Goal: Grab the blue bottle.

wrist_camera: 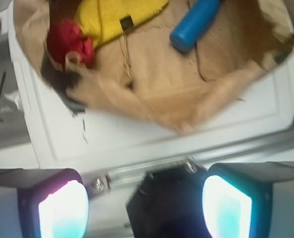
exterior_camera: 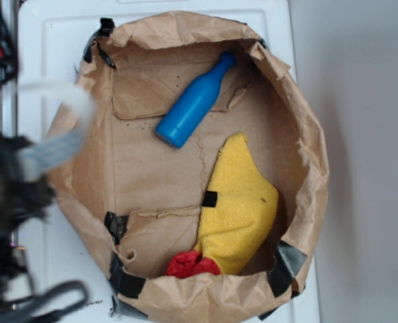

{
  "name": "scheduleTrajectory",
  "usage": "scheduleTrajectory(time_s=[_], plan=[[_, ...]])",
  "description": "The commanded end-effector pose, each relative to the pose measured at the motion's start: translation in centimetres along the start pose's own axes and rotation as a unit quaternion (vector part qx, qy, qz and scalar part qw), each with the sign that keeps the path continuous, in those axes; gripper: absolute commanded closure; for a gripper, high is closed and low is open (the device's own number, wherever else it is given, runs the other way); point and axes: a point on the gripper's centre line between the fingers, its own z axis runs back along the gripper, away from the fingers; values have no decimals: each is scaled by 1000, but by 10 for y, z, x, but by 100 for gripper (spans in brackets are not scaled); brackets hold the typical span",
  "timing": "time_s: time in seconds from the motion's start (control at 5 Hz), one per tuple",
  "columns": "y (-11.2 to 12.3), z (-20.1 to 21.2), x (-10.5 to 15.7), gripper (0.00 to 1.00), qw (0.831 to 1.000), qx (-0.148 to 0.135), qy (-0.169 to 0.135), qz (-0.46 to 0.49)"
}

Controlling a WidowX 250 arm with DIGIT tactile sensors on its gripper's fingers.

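The blue bottle (exterior_camera: 193, 102) lies on its side inside a brown paper basin (exterior_camera: 306, 128), neck pointing to the upper right. In the wrist view the blue bottle (wrist_camera: 195, 25) shows at the top, beyond the paper rim. My gripper (wrist_camera: 144, 206) hangs outside the basin over the white table edge, open, with a wide gap and nothing between its glowing pads (wrist_camera: 62, 210). In the exterior view my arm is a dark blur at the left edge (exterior_camera: 11, 195), well away from the bottle; the fingers cannot be made out there.
A yellow cloth (exterior_camera: 236, 202) with a black tag lies in the basin near a red cloth (exterior_camera: 192, 264). Crumpled paper walls (wrist_camera: 177, 106) with black tape patches ring the basin. It sits on a white tray-like table (exterior_camera: 51, 54). Cables hang at the upper left.
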Motion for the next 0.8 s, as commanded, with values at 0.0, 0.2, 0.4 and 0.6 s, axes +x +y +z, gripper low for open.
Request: scheduleTrajectory(time_s=[0.0, 0.2, 0.4, 0.6], plan=[[-2, -26, 65, 0, 997, -11, -22, 70], [5, -53, 88, 0, 993, 9, -59, 103], [13, -63, 116, 0, 987, 27, -70, 144], [34, -57, 143, 0, 980, 17, -92, 177]])
